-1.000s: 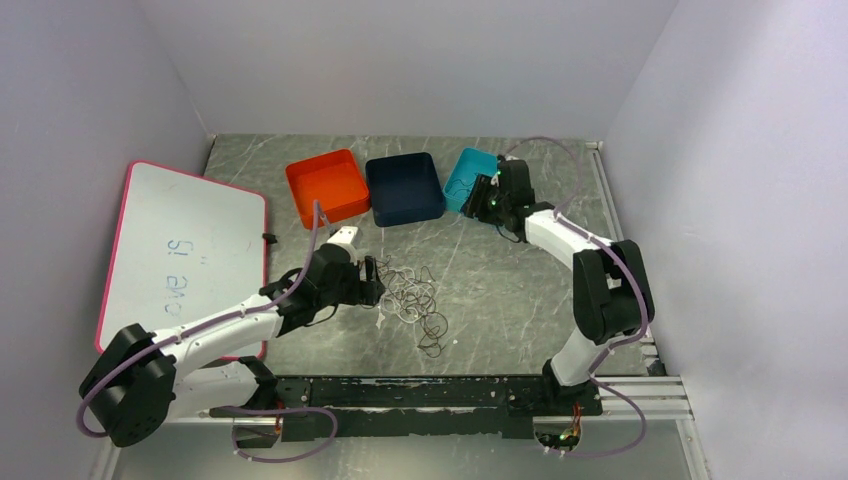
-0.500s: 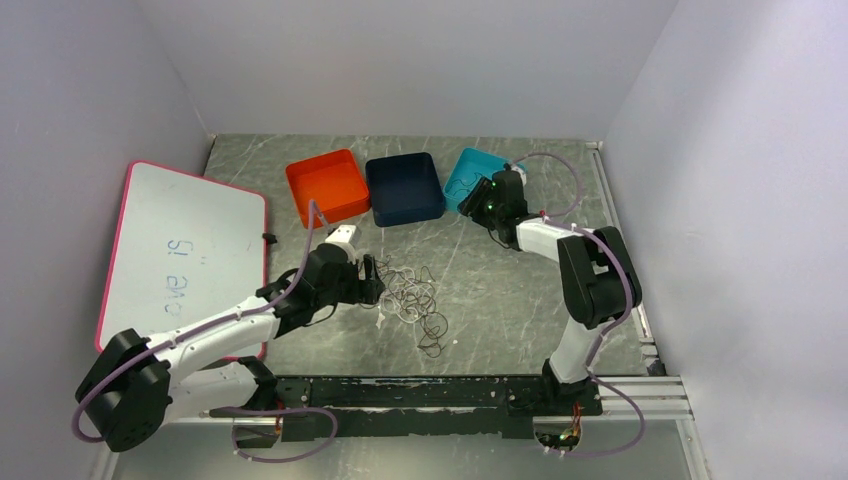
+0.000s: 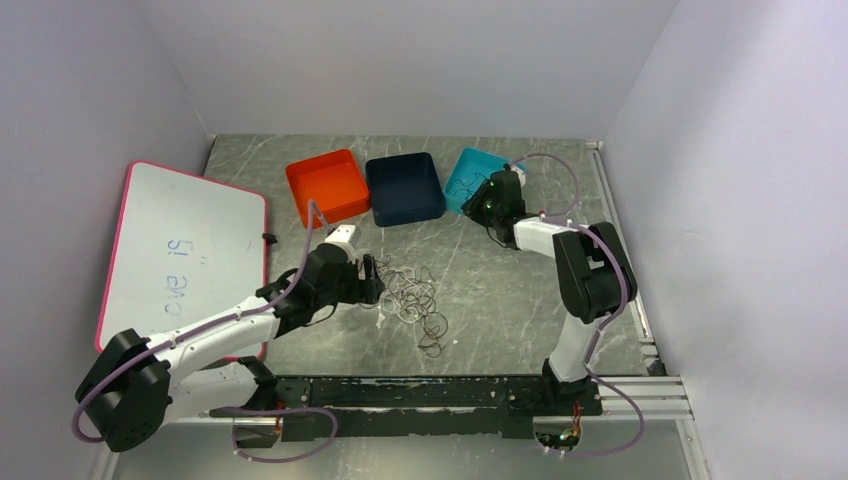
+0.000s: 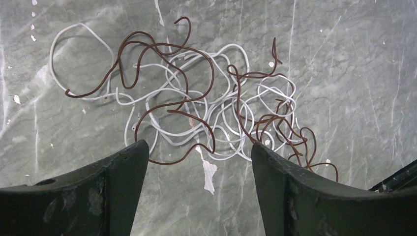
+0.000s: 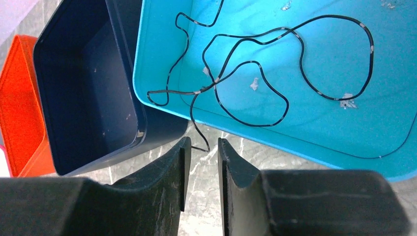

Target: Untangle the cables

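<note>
Cables (image 4: pixel 196 105), white and brown, lie tangled on the table (image 4: pixel 354 73) under the wide-open left gripper (image 4: pixel 199 147); a black cable (image 5: pixel 248 62) lies in the teal bin (image 5: pixel 314 123), its end drooping over the rim beside the navy bin (image 5: pixel 74 88). The right gripper (image 5: pixel 201 145) has swung in to that end, its jaws narrowed to a slim gap.

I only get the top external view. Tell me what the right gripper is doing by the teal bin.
Observer: The right gripper sits just short of the teal bin, jaws only narrowly apart.
Operator: Report what's in that bin.
Observer: One black cable in loops. Its end hangs over the rim to the table, right at the gap between the jaws.
Operator: Now the left side.
Observer: The left gripper is wide open. Ahead of it a white cable and a brownish-red cable lie tangled.
</note>
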Controlling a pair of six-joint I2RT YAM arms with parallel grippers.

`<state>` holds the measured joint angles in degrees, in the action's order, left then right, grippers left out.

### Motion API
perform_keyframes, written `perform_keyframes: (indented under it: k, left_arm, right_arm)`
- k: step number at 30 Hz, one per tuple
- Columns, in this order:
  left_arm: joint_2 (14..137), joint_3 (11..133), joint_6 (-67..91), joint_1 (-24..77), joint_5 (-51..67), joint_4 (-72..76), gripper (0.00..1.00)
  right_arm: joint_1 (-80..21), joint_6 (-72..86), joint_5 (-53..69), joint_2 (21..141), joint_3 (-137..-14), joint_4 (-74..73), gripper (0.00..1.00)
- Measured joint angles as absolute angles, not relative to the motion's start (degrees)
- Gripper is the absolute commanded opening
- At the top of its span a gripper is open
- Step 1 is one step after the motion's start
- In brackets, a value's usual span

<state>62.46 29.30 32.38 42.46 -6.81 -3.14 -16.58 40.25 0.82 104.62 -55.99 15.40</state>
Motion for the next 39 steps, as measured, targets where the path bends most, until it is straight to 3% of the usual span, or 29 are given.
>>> perform_keyframes:
  k: [5,23,39]
  left_arm:
    - [62.46,29.28,32.38,42.46,-6.83,-3.14,0.81]
    - [62.46,29.28,32.40,42.46,-6.90,-3.14,0.81]
    - [62.46,29.28,32.34,42.46,-7.09,-3.27,0.81]
  right_arm:
    - [-16.58,40.25,0.75,105.78,-57.80,15.31,0.28]
    - [-16.58,39.51,0.84,106.65,-59.40,15.57,0.00]
    - [-13.32,35.48,2.66,106.65,-65.52,15.22,0.00]
